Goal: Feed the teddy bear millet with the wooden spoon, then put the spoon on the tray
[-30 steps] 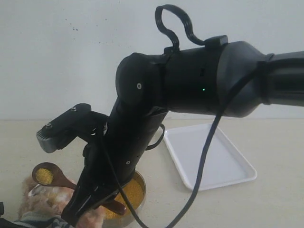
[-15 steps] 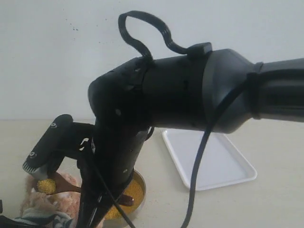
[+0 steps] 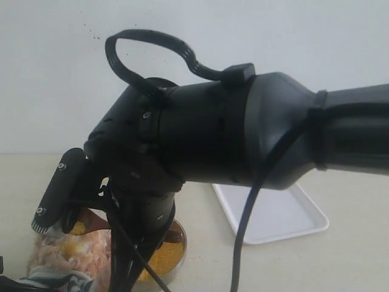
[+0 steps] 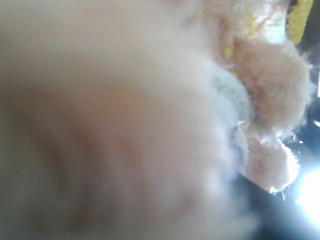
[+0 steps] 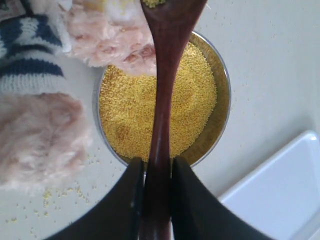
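Right hand (image 3: 243,134) has kept about the same height; right fingers (image 5: 125,205) clamp the wooden spoon (image 5: 162,100), bowl straight ahead at the teddy bear (image 5: 110,35); left fingers: cannot tell.

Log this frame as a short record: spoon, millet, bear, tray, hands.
right hand: shut on wooden spoon handle
wooden spoon: carries grains, tip at teddy bear fur
millet: fills metal bowl; stray grains on table
tray: visible part bare
left hand: not visible; its camera shows blurred fur
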You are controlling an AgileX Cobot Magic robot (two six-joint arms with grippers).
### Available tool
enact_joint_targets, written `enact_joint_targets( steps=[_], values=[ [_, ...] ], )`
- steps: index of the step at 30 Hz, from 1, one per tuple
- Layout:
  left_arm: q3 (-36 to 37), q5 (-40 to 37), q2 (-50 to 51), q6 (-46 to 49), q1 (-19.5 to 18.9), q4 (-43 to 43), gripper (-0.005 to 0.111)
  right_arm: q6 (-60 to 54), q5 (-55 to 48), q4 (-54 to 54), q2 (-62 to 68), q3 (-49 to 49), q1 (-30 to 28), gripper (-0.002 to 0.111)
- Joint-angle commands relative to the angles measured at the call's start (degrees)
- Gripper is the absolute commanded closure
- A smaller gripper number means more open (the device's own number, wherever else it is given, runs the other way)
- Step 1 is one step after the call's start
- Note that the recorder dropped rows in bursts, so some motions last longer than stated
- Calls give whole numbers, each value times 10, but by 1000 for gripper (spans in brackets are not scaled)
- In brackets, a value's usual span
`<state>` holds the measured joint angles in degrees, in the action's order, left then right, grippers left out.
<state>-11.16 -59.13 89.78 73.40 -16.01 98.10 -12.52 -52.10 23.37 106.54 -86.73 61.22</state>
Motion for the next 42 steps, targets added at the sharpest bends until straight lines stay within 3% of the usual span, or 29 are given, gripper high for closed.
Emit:
enact_joint_targets(
  steps=[1, 12, 24, 28, 42],
  values=[
    [-3, -24, -1, 5, -1, 5, 103, 6, 1, 10, -7, 1, 1, 109],
    [-3, -24, -1, 5, -1, 5, 103, 80, 10, 133, -7, 36, 46, 109],
    [-3, -38, -1, 12, -1, 0, 103, 125, 13, 161, -7, 42, 67, 109],
    [-3, -38, -1, 12, -1, 0, 103, 185, -6, 220, -7, 55, 74, 109],
    [-3, -38, -1, 13, -1, 0, 103, 231, 30, 211, -63, 83, 79, 109]
  ],
)
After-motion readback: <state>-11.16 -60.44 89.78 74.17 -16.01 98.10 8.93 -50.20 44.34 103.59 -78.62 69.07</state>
